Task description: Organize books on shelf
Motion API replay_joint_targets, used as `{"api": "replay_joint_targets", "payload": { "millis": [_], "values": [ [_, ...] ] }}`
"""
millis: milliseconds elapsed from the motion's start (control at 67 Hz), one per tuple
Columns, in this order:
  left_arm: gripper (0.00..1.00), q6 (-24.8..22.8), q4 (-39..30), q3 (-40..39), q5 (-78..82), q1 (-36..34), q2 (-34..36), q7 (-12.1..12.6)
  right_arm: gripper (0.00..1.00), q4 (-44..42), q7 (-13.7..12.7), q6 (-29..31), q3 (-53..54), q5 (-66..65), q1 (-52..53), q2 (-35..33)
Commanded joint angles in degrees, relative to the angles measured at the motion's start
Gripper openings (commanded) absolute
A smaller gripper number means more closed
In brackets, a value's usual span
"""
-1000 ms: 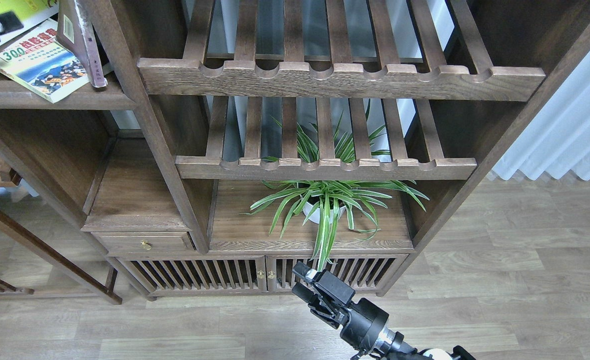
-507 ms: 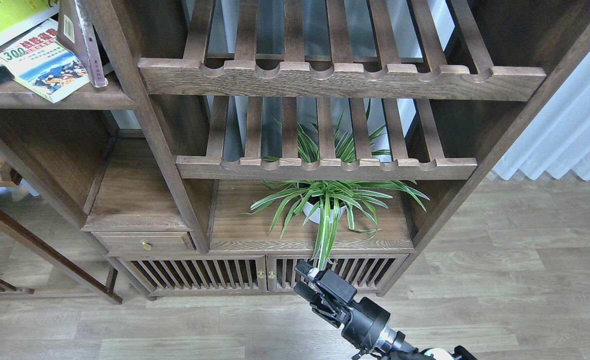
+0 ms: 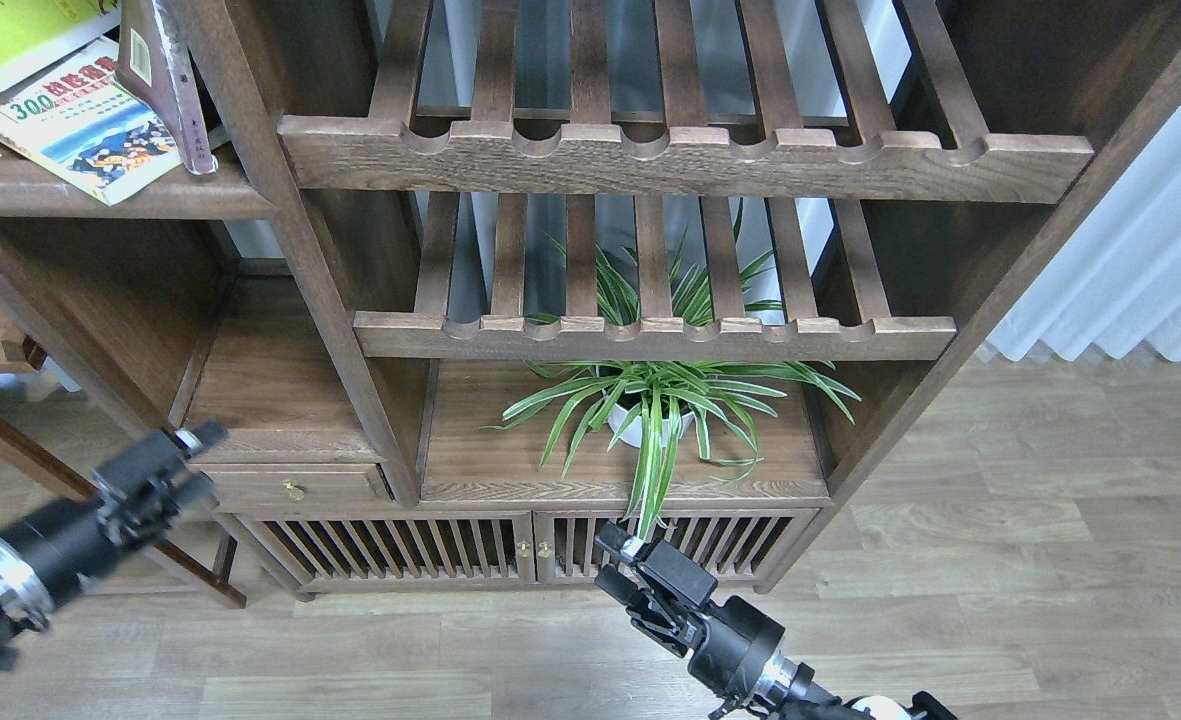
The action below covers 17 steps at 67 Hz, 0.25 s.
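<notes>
Three books lie on the flat dark shelf (image 3: 120,200) at the top left. The yellow-green book (image 3: 5,30) is at the far left, partly cut off by the frame. The "300" book (image 3: 80,125) lies flat and overhangs the shelf's front edge. The maroon book (image 3: 165,80) stands tilted against the upright post. My left gripper (image 3: 200,462) is low on the left in front of the small drawer, blurred, its fingers apart and empty. My right gripper (image 3: 612,565) is low in the middle in front of the cabinet doors, open and empty.
Two slatted racks with scalloped rails (image 3: 680,155) (image 3: 650,335) fill the middle bay. A potted spider plant (image 3: 655,405) stands on the board below them. A small drawer with a brass knob (image 3: 293,490) and slatted cabinet doors (image 3: 390,548) are beneath. Wood floor runs along the front and right.
My left arm dropped from the book shelf at the top left to low in front of the drawer, holding nothing. The "300" book stayed where it was. My right gripper sank a little.
</notes>
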Motion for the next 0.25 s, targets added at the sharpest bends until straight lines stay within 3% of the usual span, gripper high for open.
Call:
{"api": "replay_joint_targets", "payload": {
  "millis": [0,239],
  "values": [
    [0.99,0.00,0.72,0.29,0.16,2.54,-3.55,0.15,1.00,0.08,0.00,0.00,0.23,0.00,0.04,-0.01],
    [0.99,0.00,0.72,0.90,0.43,3.42,-5.05,0.59,1.00,0.17,0.00,0.00,0.32,0.00,0.13,-0.01]
  ]
}}
